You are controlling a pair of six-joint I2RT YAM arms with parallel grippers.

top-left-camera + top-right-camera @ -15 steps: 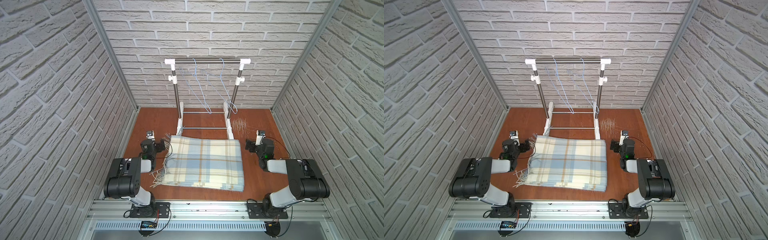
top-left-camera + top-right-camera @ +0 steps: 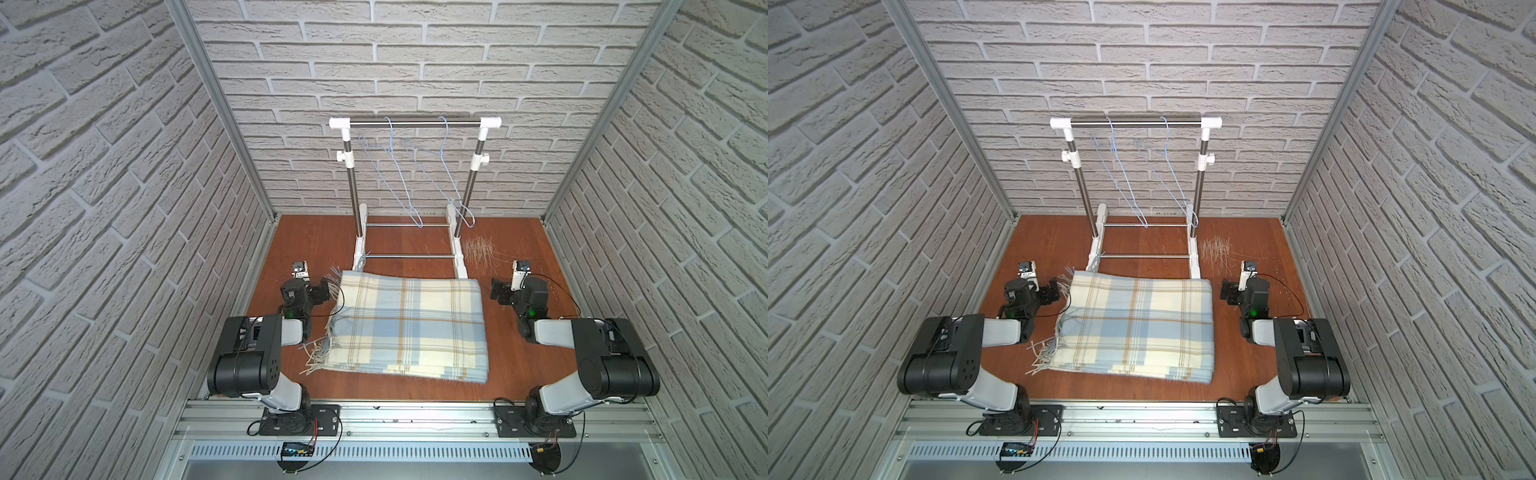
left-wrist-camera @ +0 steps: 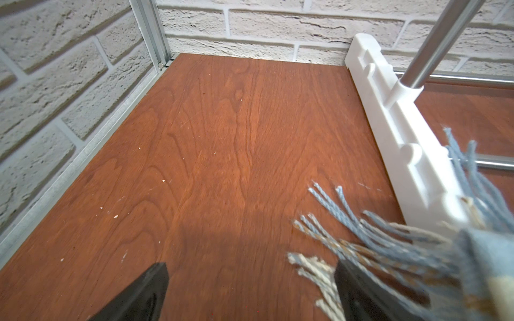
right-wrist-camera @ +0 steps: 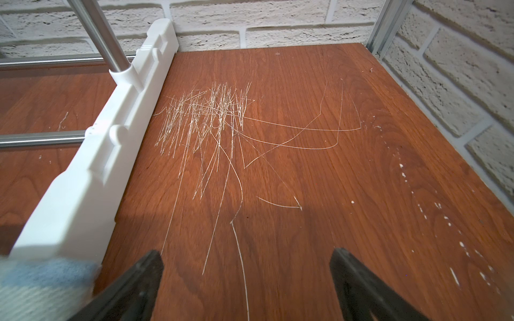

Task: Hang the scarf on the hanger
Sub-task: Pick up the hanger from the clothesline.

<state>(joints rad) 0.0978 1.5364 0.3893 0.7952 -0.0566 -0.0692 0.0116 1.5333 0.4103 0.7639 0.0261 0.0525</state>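
Fingers: left fingers [image 3: 144, 291] spread, empty, fringe just beside one; right fingers [image 4: 139, 283] spread, empty; neither pair has shifted since half a second ago, so you have yet to begin.
Scarf [image 2: 407, 328]: cream-and-blue plaid, folded flat on counter [image 2: 519, 365], frame centre; hanger [image 2: 418, 223] bare, upper centre, well apart.

Pale brick-pattern walls [image 2: 415, 58] close in at nine, twelve and three o'clock, aluminium posts [image 2: 220, 108] in the far corners, around a reddish wood-grain desk [image 2: 307, 245] with white scratches [image 2: 478, 249] toward two o'clock.
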